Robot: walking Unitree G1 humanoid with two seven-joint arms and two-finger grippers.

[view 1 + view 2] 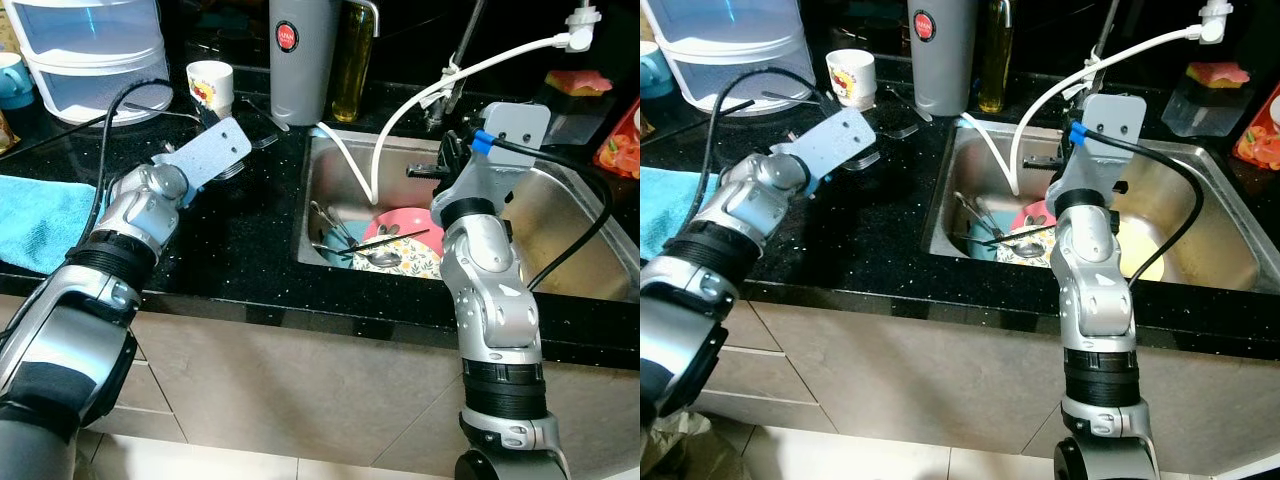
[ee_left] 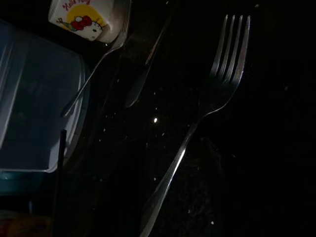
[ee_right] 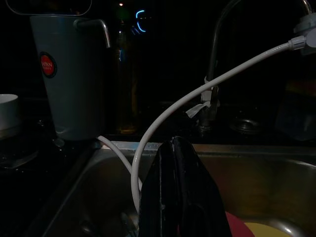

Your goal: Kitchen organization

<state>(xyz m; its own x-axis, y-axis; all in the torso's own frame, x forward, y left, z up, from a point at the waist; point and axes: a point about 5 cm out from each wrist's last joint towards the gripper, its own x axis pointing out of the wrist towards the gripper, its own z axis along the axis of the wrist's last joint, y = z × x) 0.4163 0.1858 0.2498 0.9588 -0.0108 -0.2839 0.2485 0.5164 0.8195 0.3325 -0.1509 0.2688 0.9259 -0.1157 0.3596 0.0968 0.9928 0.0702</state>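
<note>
A fork (image 2: 217, 94) lay on the black counter (image 1: 230, 240) near the sink's (image 1: 560, 215) left edge, under the left gripper (image 1: 235, 165), whose fingers' state I cannot tell. The right gripper (image 3: 178, 197) hung over the sink, fingers pressed together.

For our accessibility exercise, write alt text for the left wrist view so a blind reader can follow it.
A silver fork lies on a dark speckled countertop, dimly lit. Beyond it stand a white cartoon-printed cup and a clear plastic container, with two more pieces of cutlery lying near them.
</note>
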